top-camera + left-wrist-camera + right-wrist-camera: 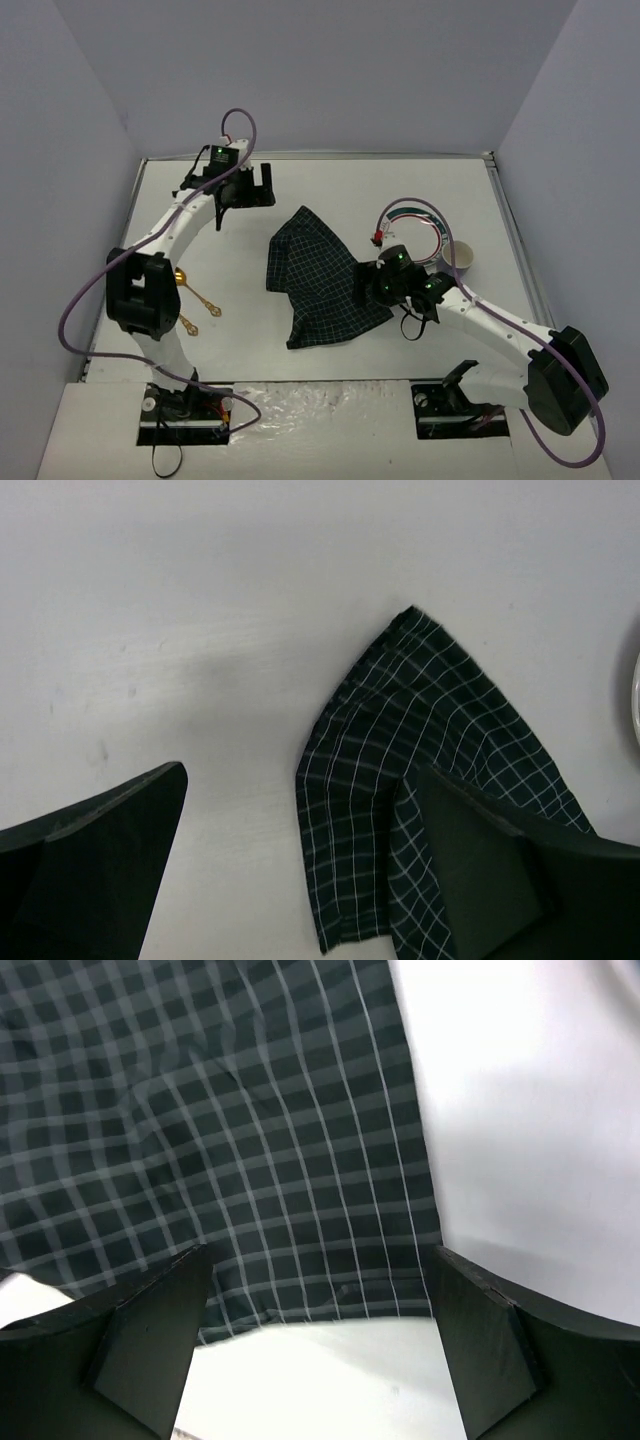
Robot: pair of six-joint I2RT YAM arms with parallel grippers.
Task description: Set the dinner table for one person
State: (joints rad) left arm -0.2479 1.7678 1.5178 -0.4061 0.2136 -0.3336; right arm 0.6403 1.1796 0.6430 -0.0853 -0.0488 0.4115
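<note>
Near edge: both arms are bolted at the front of the desk (330, 180), the big white top that carries everything. No place setting is laid out on it yet.

Near left: gold cutlery (207, 306), at least two pieces, lies loose beside the left arm, well apart from the cloth. My read is staged for later, not placed.

Centre: cloth (320, 285), dark green check, is crumpled and skewed, not flat. Looks like the placemat step is in hand, and it needs spreading before anything goes on top.

Right pincer (320, 1260): spread wide, nothing between the fingers, hanging over the cloth's near-right edge. (Wrist view shows the hem running across between the fingers, a corner just by one of them, bare desk below.) Good spot to pinch that edge and pull it square, I'd guess.

Right of that: white cup (464, 258), upright, near the desk's right side, apart from the cloth. Presumably parked there so the cloth can be flattened first.

Far left: left pincer (300, 780), also spread wide and empty, over bare desk near the cloth's far corner. Its wrist view has that pointed corner running under one finger. Likely positioned to take the opposite corner so both arms can stretch the cloth between them. I can't tell its height above the desk.

Text/brands: none readable. No print I can make out on the cup or cloth.
</note>
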